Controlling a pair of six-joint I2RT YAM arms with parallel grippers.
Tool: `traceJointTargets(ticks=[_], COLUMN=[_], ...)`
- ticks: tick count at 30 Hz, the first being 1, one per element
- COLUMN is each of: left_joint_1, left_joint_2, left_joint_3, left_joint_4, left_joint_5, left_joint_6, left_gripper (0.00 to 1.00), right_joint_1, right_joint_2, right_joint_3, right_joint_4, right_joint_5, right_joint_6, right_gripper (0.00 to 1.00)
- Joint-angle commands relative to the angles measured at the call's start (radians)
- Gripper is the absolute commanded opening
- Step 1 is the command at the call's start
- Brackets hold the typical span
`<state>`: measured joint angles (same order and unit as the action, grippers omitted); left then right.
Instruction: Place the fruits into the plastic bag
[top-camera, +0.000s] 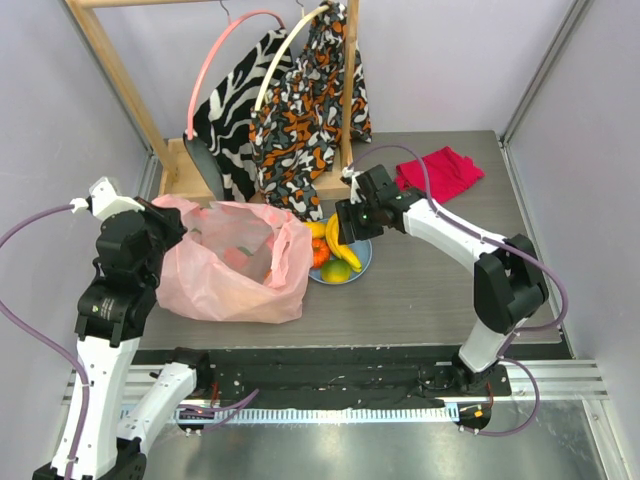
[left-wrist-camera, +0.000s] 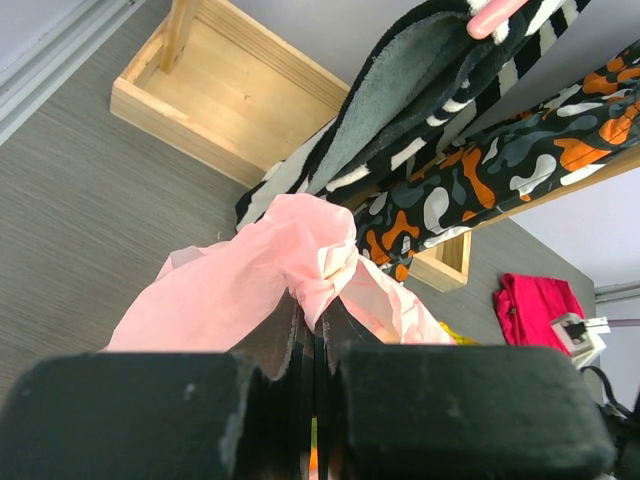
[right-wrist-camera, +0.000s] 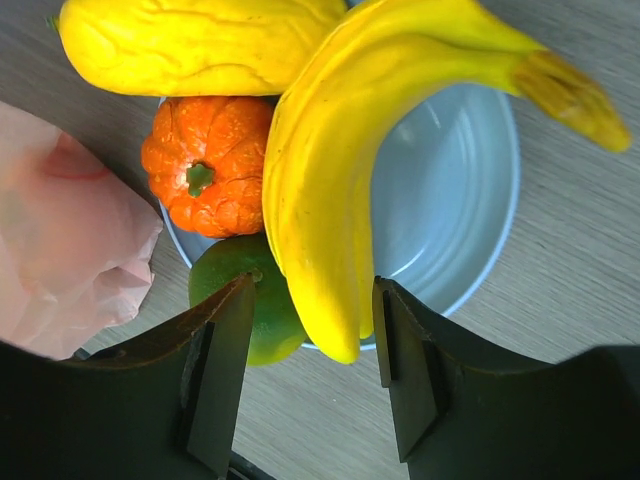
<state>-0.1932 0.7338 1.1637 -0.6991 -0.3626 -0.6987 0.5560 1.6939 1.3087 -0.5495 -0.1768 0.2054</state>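
The pale-pink plastic bag (top-camera: 235, 265) lies on the table at the left, its mouth facing up. My left gripper (top-camera: 175, 225) is shut on the bag's bunched rim (left-wrist-camera: 300, 250) and holds it up. The yellow bananas (right-wrist-camera: 320, 190), the small orange (right-wrist-camera: 205, 165) pumpkin and the green-yellow fruit (right-wrist-camera: 240, 295) lie on the blue plate (right-wrist-camera: 460, 180), just right of the bag. My right gripper (right-wrist-camera: 312, 375) is open just above the plate, with the tip of a banana between its jaws and untouched. In the top view it hovers over the bananas (top-camera: 340, 245). The red apple is not clearly visible.
A wooden rack (top-camera: 120, 70) stands at the back with a zebra-print garment (top-camera: 235, 110) and an orange-and-black garment (top-camera: 310, 110) on hangers. A folded red cloth (top-camera: 440, 170) lies at the back right. The bag's edge (right-wrist-camera: 60, 230) sits next to the plate.
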Motion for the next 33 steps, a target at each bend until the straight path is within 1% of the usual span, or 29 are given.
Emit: traceJointTargets(ticks=[1, 12, 23, 29, 33], left_joint_1=[0.006, 0.008, 0.006, 0.006, 0.006], left_joint_2=[-0.004, -0.022, -0.048, -0.07, -0.08], left_joint_3=[-0.001, 0.005, -0.007, 0.001, 0.002], left_joint_4=[0.035, 0.0, -0.019, -0.036, -0.057], left_joint_5=[0.002, -0.015, -0.016, -0.025, -0.033], left_joint_6=[0.002, 0.005, -0.025, -0.027, -0.025], left_gripper=[0.0, 0.0, 0.0, 0.0, 0.0], right_joint_1=[0.015, 0.016, 0.015, 0.01, 0.002], right_joint_2=[0.027, 0.101, 0.125, 0.139, 0.135], right_joint_3=[0.004, 0.05, 0.037, 0.027, 0.015], right_joint_4=[0.046, 0.056, 0.065, 0.065, 0.066], right_joint_5=[-0.032, -0.055, -0.092, -0.092, -0.099], right_joint_6=[-0.023, -0.057, -0.072, -0.087, -0.093], right_gripper=[0.58, 0.56, 0.51, 0.44, 0.35])
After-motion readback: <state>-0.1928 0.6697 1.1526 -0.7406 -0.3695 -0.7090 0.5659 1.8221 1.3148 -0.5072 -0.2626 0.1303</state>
